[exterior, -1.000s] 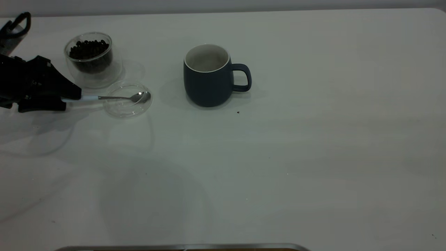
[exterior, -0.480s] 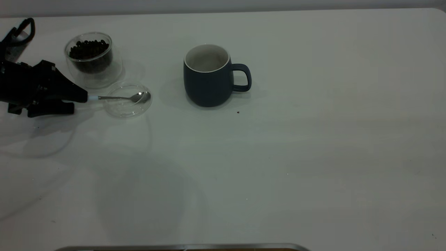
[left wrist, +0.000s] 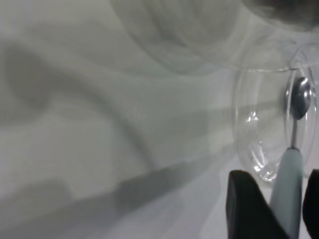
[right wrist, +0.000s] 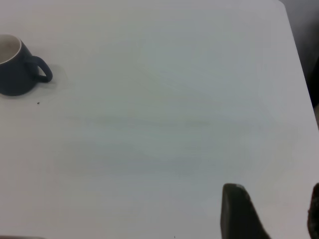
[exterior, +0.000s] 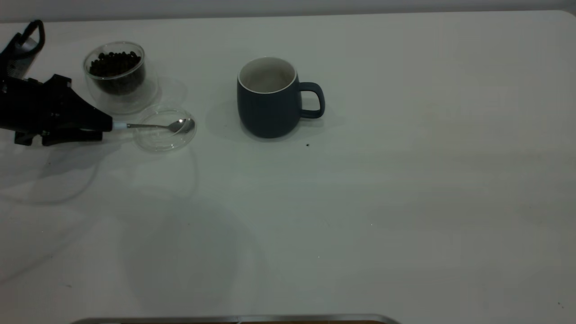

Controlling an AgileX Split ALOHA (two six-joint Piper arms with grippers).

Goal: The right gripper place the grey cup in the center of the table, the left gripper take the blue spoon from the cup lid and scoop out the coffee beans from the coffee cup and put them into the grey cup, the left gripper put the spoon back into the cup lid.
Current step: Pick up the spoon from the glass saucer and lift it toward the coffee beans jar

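Note:
My left gripper (exterior: 106, 127) is at the table's (exterior: 405, 189) far left, jaws closing around the pale handle of the blue spoon (exterior: 153, 126). The spoon's metal bowl rests in the clear cup lid (exterior: 164, 140). In the left wrist view the handle (left wrist: 288, 174) runs between my fingers (left wrist: 246, 204) toward the lid (left wrist: 259, 124). The glass coffee cup (exterior: 119, 96) holds coffee beans (exterior: 114, 63) just behind the lid. The grey cup (exterior: 269, 110) stands upright near the middle, handle to the right, also in the right wrist view (right wrist: 15, 74). My right gripper (right wrist: 276, 191) is open and empty, far from it.
One stray bean (exterior: 308, 145) lies on the table in front of the grey cup's handle. A metal edge (exterior: 234, 318) runs along the near side of the table.
My left gripper slid right along the spoon's handle, covering most of it, and its jaws narrowed onto it. The spoon, lid and cups have not moved.

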